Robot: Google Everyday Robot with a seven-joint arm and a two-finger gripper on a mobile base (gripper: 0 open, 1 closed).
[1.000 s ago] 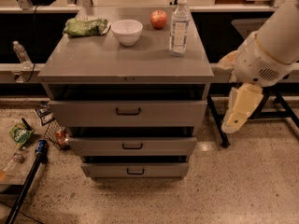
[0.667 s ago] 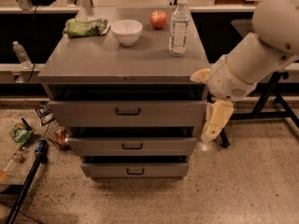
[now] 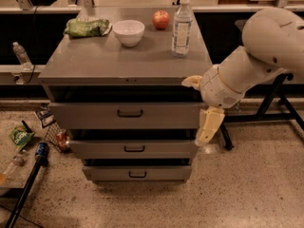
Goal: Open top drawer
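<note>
Gripper point(image 3: 194, 111) is held at the right end of the top drawer point(image 3: 95, 116), fingers spread, one pointed down and one left. That drawer is set just under the cabinet top point(image 3: 95, 61), above two narrower drawers point(image 3: 104, 149). Farther back, a bottle point(image 3: 182, 26), apple point(image 3: 161, 19), bowl point(image 3: 128, 32) and green bag point(image 3: 87, 27) are placed.

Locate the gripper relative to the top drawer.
In the camera view, the gripper hangs at the right end of the top drawer, below the right edge of the cabinet top and well right of the drawer's bar handle.
</note>
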